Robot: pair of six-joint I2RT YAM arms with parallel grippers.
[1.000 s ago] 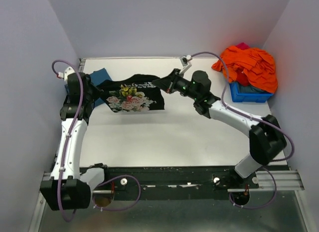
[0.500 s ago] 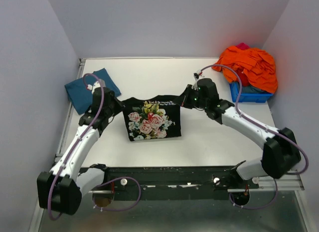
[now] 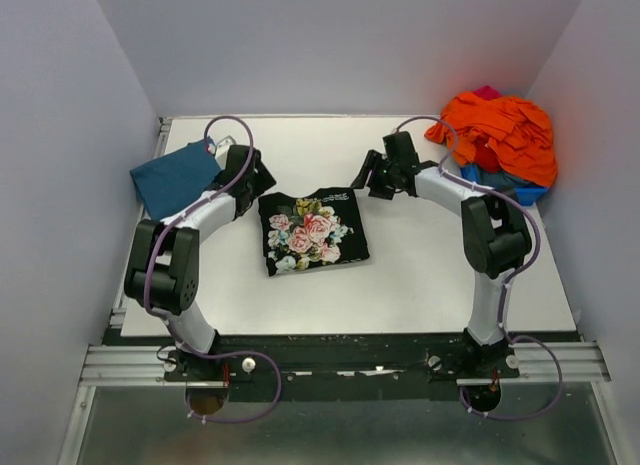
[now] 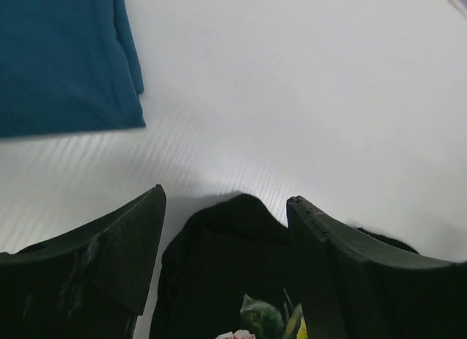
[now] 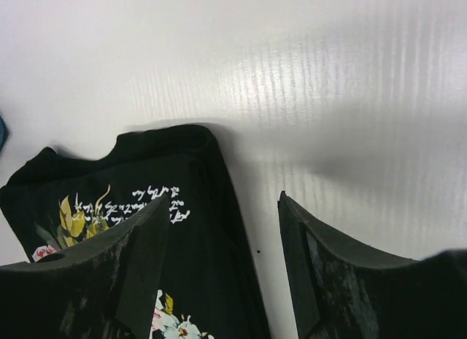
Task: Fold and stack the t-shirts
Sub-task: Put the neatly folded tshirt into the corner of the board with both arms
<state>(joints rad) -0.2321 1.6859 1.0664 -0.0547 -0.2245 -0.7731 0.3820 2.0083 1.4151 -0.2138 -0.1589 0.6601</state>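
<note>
On the white surface, between the arms: black rose-print t-shirt, folded flat, print up. Well apart at far left: teal t-shirt, lying flat. Spread wide over the black shirt's far left corner, grasping nothing: left claw. Likewise parted and empty at the far right corner: right claw. Soft, light, limp cloth, probably prone to sag and unfold. Best to pinch all layers at both far corners together and lift evenly.
</note>
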